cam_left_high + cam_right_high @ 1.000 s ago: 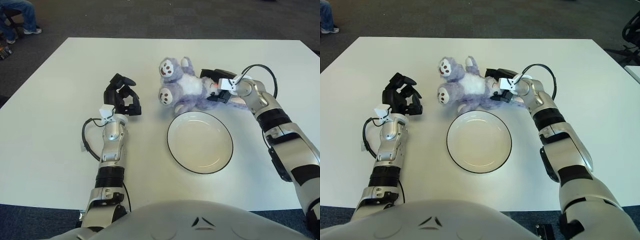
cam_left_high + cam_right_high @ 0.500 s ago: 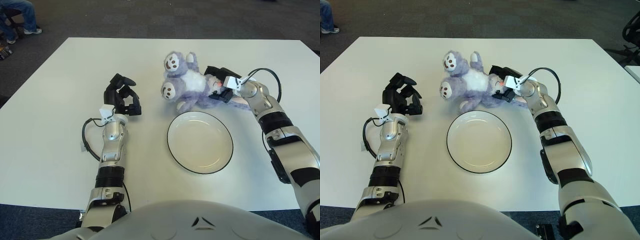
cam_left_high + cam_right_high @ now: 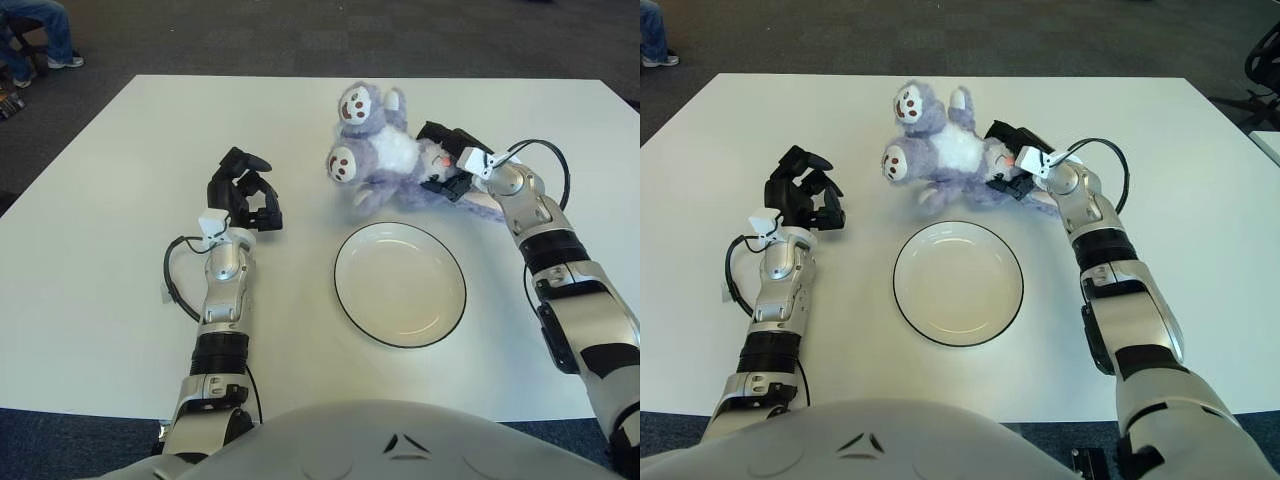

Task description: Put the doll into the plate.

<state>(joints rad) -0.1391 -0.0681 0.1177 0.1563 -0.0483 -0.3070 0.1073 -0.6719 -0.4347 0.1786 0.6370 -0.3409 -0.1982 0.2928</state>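
Note:
A purple and white plush doll (image 3: pixel 385 155) hangs just above the table behind the white plate (image 3: pixel 400 284), its feet with brown-spotted white soles pointing left. My right hand (image 3: pixel 447 163) is shut on the doll's right side and holds it lifted and tilted. The plate has a thin dark rim and is empty; it lies in front of the doll, at the table's centre right. My left hand (image 3: pixel 245 195) is raised above the table to the left, fingers curled, holding nothing.
The white table (image 3: pixel 110 200) ends at a dark carpet beyond its far edge. A seated person's legs (image 3: pixel 35 30) show at the far left corner, off the table.
My right hand has lifted the doll and carried it a little up and to the right. The left hand and the plate have not moved.

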